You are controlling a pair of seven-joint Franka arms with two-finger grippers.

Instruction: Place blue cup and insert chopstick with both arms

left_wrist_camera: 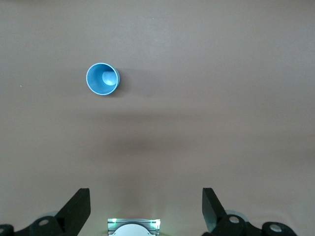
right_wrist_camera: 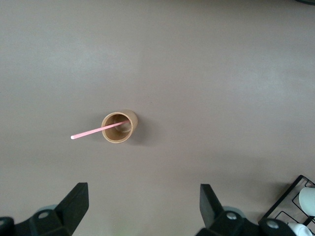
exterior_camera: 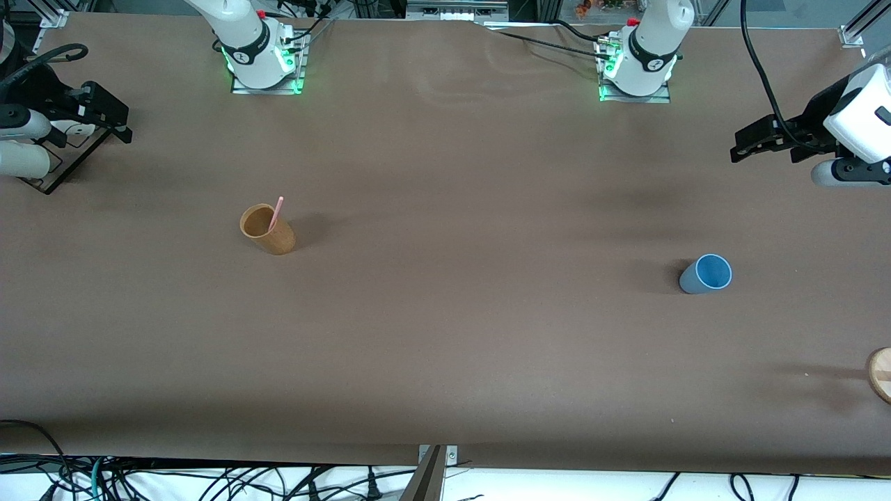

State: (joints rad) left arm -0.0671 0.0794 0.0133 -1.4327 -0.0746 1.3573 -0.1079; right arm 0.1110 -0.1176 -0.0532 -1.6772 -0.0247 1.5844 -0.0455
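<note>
The blue cup [exterior_camera: 706, 273] stands upright and empty on the brown table [exterior_camera: 459, 313], toward the left arm's end; it also shows in the left wrist view [left_wrist_camera: 103, 79]. The pink chopstick [exterior_camera: 276, 213] leans inside a tan cup [exterior_camera: 268, 229] toward the right arm's end, also seen in the right wrist view [right_wrist_camera: 98, 130]. My left gripper [exterior_camera: 748, 145] is up in the air over the table's edge at the left arm's end, open and empty [left_wrist_camera: 146, 196]. My right gripper [exterior_camera: 115, 118] hangs over the right arm's end, open and empty [right_wrist_camera: 144, 192].
A black rack [exterior_camera: 59, 163] with white cups stands at the right arm's end, under the right gripper [right_wrist_camera: 293, 204]. A round wooden piece [exterior_camera: 880, 374] lies at the table's edge at the left arm's end, nearer to the front camera than the blue cup.
</note>
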